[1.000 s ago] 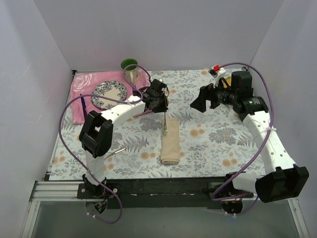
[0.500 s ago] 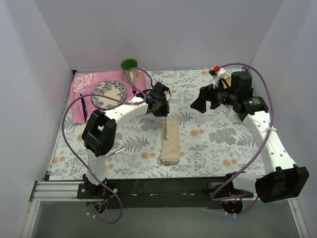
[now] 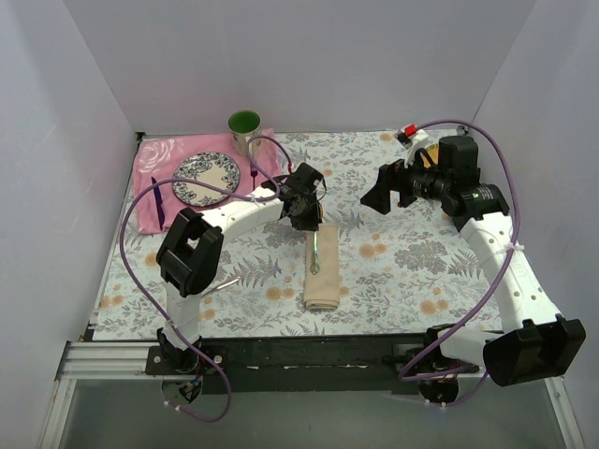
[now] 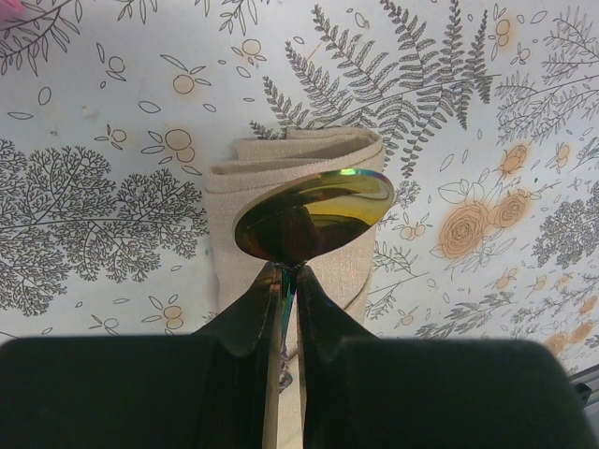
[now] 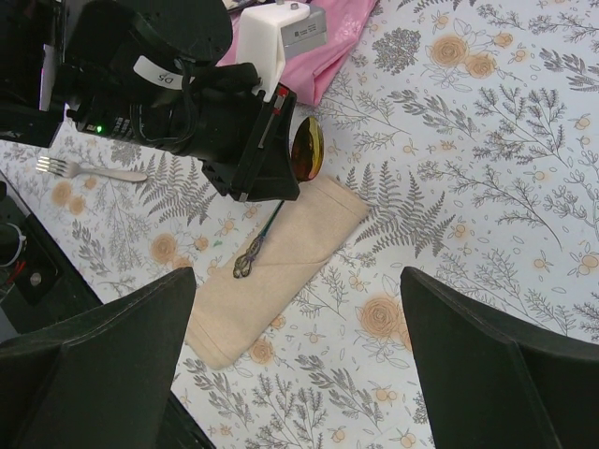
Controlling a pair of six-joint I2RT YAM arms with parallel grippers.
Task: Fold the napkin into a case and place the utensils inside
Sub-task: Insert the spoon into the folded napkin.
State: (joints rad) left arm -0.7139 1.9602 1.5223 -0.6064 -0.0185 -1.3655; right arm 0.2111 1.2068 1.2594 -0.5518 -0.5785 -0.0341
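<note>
The napkin (image 3: 321, 273) lies folded into a narrow beige case at mid-table, long axis running near to far. My left gripper (image 3: 301, 204) hovers over its far end, shut on the neck of the iridescent spoon (image 3: 316, 249). In the left wrist view the gold-purple bowl (image 4: 314, 213) sticks out past the gripper (image 4: 288, 277), above the folded cloth (image 4: 225, 210). The right wrist view shows the spoon's ornate handle end (image 5: 245, 262) over the case's diagonal fold (image 5: 281, 271). A pale fork (image 3: 220, 284) lies left of the case. My right gripper (image 3: 379, 195) hangs open, right of the case.
A pink mat (image 3: 154, 159) at the back left carries a patterned plate (image 3: 206, 178) and a dark purple utensil (image 3: 156, 201). A green cup (image 3: 245, 124) stands behind it. A small red-and-white object (image 3: 409, 133) at the back right is part of my right arm. White walls enclose the floral table (image 3: 412, 262).
The left gripper has moved down and slightly nearer with the spoon, and the handle still hangs over the folded napkin. The right arm has not moved.
</note>
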